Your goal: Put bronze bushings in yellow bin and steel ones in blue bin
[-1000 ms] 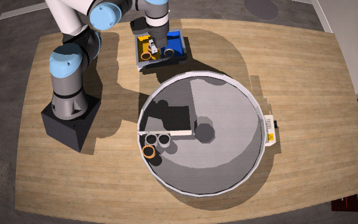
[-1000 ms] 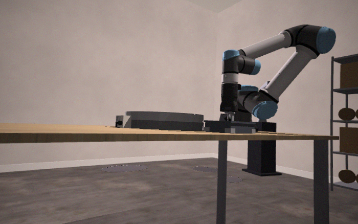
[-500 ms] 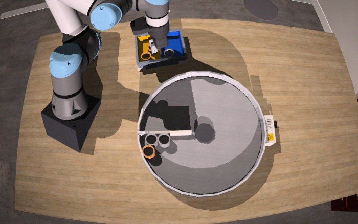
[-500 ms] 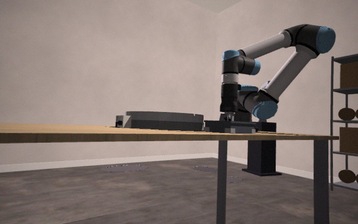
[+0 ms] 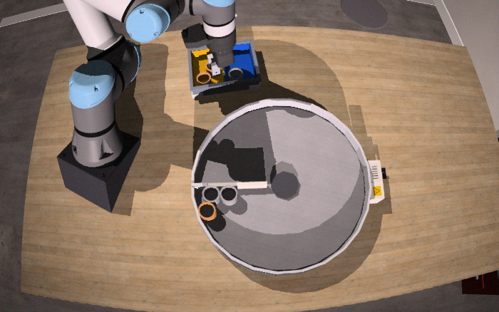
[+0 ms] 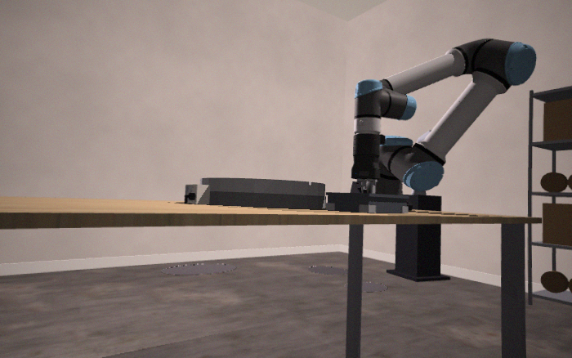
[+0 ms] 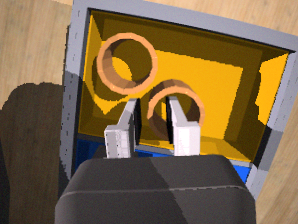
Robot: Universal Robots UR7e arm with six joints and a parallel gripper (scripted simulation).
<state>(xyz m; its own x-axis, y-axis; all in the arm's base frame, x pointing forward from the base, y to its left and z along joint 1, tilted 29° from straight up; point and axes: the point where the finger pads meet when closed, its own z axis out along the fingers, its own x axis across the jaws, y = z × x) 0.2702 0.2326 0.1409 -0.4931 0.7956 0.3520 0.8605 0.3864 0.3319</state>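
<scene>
Over the yellow bin [image 5: 200, 53] [image 7: 220, 95], the gripper [image 5: 212, 64] [image 6: 365, 186] [image 7: 153, 111] stood part-open, its fingers straddling the nearer bronze bushing's [image 5: 208, 68] [image 7: 176, 88] wall, one inside, apparently ready to lift straight clear.
</scene>
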